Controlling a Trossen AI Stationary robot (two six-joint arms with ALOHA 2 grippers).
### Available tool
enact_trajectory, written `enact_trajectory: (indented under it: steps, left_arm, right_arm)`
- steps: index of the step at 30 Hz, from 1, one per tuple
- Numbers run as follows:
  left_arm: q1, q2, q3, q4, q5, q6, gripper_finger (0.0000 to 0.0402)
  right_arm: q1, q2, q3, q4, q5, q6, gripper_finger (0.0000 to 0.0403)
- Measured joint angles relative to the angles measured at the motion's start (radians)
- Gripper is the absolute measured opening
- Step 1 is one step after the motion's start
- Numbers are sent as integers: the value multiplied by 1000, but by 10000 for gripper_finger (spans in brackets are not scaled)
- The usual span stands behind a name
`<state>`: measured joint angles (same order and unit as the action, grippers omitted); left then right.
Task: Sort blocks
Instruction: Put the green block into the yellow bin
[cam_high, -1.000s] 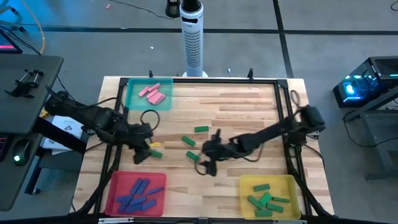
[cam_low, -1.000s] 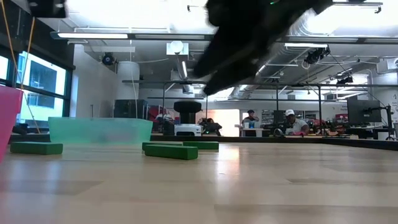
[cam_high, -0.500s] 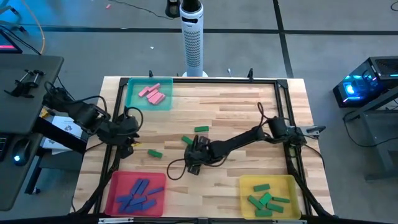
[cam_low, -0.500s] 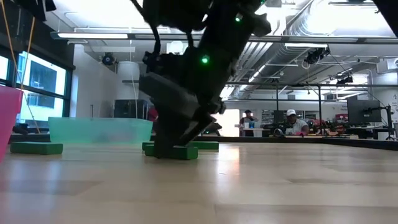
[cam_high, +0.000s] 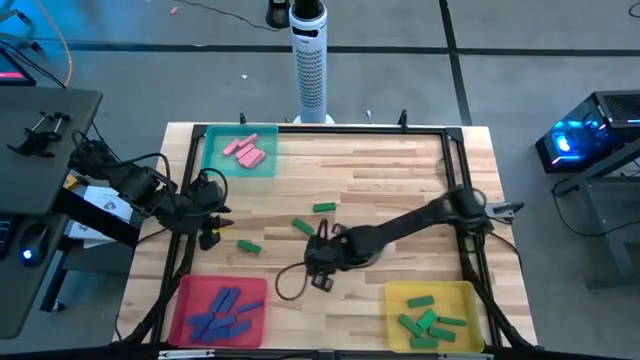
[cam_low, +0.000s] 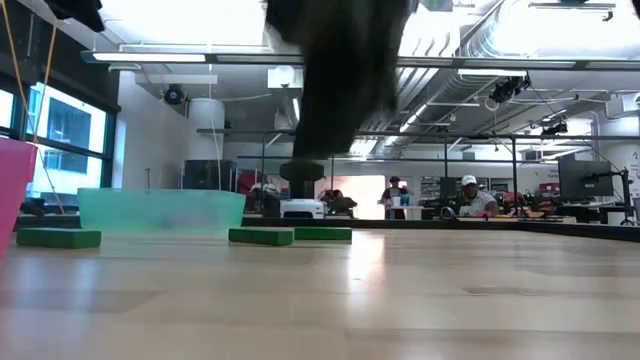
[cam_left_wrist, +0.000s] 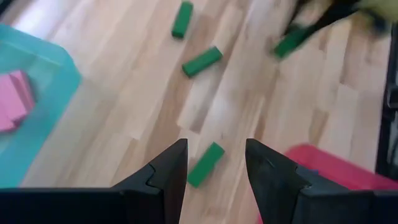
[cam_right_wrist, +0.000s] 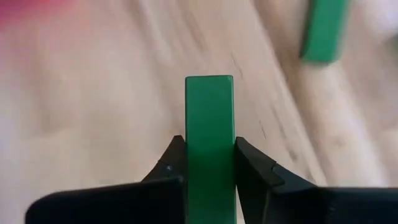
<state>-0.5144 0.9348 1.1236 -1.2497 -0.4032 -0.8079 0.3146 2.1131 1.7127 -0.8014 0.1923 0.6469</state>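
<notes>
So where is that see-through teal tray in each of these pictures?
High view: the teal tray sits at the table's far left corner.
Low view: its wall stands at the left, in the background.
Left wrist view: it shows at the picture's left edge.
Right wrist view: not in it.
Shared landmark: the loose green blocks on the wood.

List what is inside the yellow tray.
The yellow tray holds only green blocks, about six, piled loosely toward its middle and front. Some overlap, so any lying underneath are hidden and the exact count is uncertain.
</notes>
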Motion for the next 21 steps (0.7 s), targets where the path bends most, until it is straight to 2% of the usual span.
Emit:
enact_trajectory:
  steps: [5,9,12,19,21]
  left_arm:
    - [0,9,0,54,-76,31,147]
    - [4,19,-15,133,-88,116,147]
    - [5,21,-46,206,-99,167,147]
    - [5,23,-107,341,-95,193,147]
    - [5,23,-114,355,-74,192,147]
  right_arm:
    - [96,-142,140,-274,63,6,51]
    - [210,-224,111,-390,39,169,51]
    - [314,-283,6,-397,-74,366,51]
    - [542,-315,-248,-177,-397,809,52]
    - [574,-310,-308,-141,-428,930,52]
